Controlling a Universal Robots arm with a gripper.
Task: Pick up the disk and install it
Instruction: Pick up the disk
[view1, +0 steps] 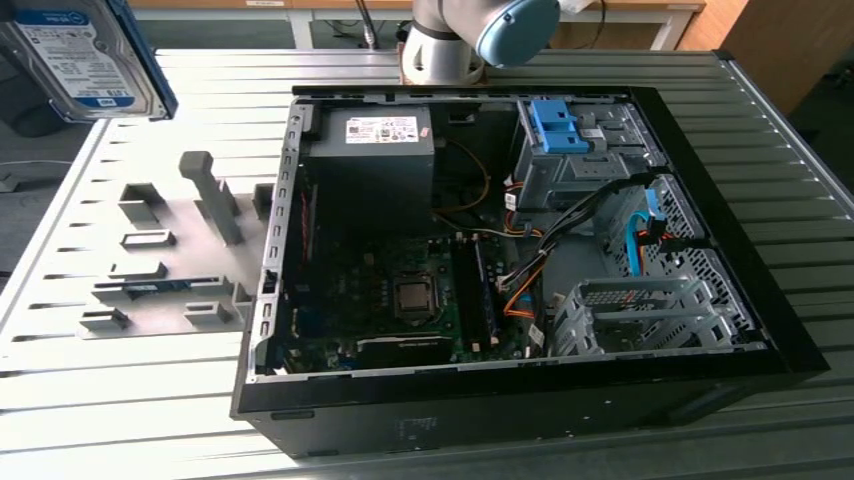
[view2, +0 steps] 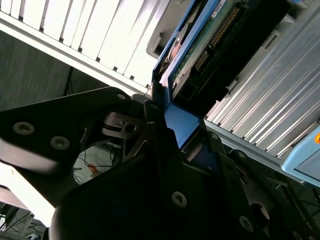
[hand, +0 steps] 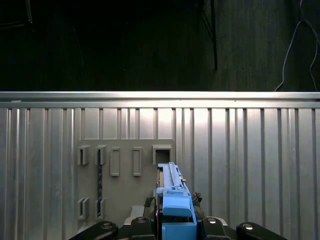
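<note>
Gripper (hand: 175, 221) is clenched on the disk (view1: 80, 55) by its blue frame, held aloft at ten o'clock from the open computer case (view1: 798, 340) in the exterior view. Pickup appears done; installation remains.

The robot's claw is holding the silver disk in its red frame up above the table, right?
Not quite. The frame is blue, not red. In the first wrist view the gripper is shut on the disk by its blue frame, above the table.
</note>
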